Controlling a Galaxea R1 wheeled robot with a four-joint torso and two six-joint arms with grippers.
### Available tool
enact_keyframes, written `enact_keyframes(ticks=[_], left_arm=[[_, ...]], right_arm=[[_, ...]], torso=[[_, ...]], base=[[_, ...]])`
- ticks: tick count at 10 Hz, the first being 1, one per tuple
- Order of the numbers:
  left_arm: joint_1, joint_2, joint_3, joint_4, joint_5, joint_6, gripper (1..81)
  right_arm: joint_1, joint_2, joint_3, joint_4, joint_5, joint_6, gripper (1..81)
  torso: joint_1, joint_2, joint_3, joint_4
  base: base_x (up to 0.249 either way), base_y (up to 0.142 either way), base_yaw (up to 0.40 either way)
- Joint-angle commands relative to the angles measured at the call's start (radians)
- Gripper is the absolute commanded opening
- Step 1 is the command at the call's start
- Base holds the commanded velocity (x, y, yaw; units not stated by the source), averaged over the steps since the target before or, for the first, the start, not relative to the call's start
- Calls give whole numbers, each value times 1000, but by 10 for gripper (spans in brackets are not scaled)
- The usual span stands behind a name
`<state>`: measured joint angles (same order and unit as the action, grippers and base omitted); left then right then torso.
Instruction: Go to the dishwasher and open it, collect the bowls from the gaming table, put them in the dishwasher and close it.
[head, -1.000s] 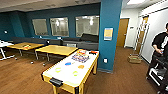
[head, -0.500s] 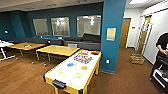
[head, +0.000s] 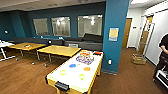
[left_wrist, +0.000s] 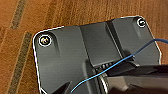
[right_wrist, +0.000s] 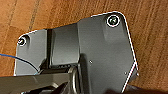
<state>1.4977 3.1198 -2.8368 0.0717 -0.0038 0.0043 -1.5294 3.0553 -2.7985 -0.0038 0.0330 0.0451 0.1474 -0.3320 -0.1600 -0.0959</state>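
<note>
The gaming table (head: 73, 80), long and white-topped, stands just ahead and runs away from me. On its near half lie four small bowls: blue (head: 72, 65), orange (head: 86, 68), yellow (head: 63, 72) and light green (head: 81, 76), spread apart from one another. The dishwasher is out of view. Both wrist views look down on brown wooden floor past the robot's dark plates, with both arms hanging low over the floor.
Colourful items (head: 85, 59) and a red thing (head: 97, 53) lie on the table's far end. Two yellow-wood tables (head: 58, 50) stand to the left, a dark sofa (head: 86, 42) along the wall. A teal pillar (head: 115, 37), a basket (head: 138, 59) and a person (head: 163, 48) are to the right.
The camera has moved forward, so the white table with the bowls now looks a little larger and nearer. The bowls lie as before.
</note>
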Motion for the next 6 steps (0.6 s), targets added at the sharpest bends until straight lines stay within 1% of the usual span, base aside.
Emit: enact_keyframes(ticks=[1, 6], left_arm=[[-55, 4, 0, 7, 48, 8, 811], [-55, 4, 0, 8, 48, 8, 811]], right_arm=[[57, -2, -1, -4, -50, -2, 811], [56, -2, -2, -4, -50, -2, 811]], torso=[[0, 0, 0, 0], [0, 0, 0, 0]], base=[[72, 121, 0], [71, 122, 0]])
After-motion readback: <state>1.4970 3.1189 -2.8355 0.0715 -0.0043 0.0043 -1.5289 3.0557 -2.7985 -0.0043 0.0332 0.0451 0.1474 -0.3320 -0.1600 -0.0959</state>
